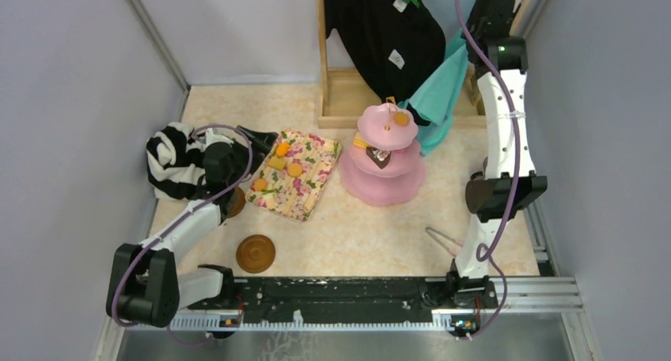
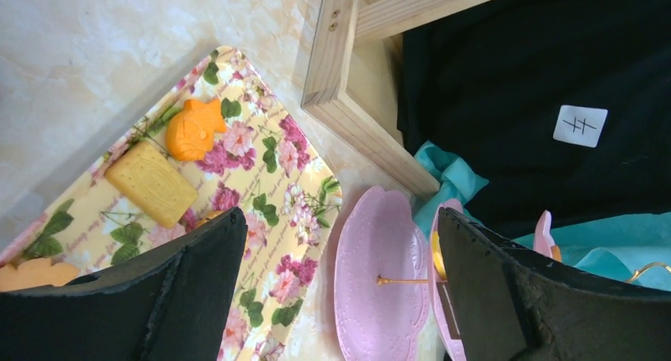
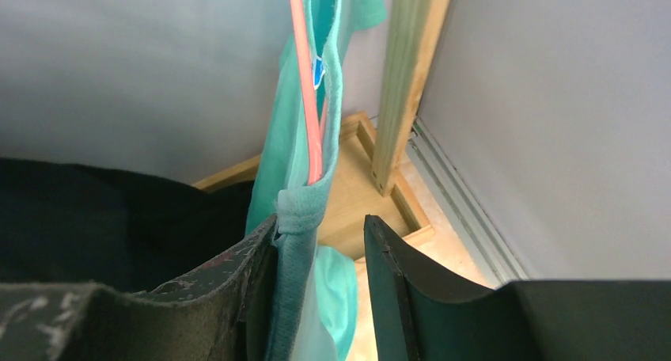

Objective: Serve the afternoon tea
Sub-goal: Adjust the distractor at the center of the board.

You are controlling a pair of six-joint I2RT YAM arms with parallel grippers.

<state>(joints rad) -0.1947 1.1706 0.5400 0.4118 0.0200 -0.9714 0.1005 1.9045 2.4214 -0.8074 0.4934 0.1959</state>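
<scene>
Two black fingers of the left tool (image 2: 340, 214) fill the bottom of its wrist view, spread wide with nothing between them. The tool hovers over the floral-print tray (image 2: 269, 179), where an orange fish-shaped pastry (image 2: 194, 129) lies just beside a yellow biscuit (image 2: 150, 183). Two more orange pastries also lie on the tray.

To the right on the table (image 1: 356, 226) stands the pink three-tier cake stand (image 1: 382, 159). It already carries an orange pastry (image 1: 401, 118) on its top tier and a brown heart-shaped pastry (image 1: 378, 157) on the middle tier. One brown saucer (image 1: 255, 253) lies near the arm bases; no mug is visible.

The right tool (image 3: 320, 222) is raised in the back corner, about half open. A hanging teal garment (image 3: 297, 139) rests against one finger but is not pinched.

The step in hand looks like loading pastries onto the stand. Next, the left tool would need to drop onto one pastry, close on it, and carry it to a free spot on a tier.
</scene>
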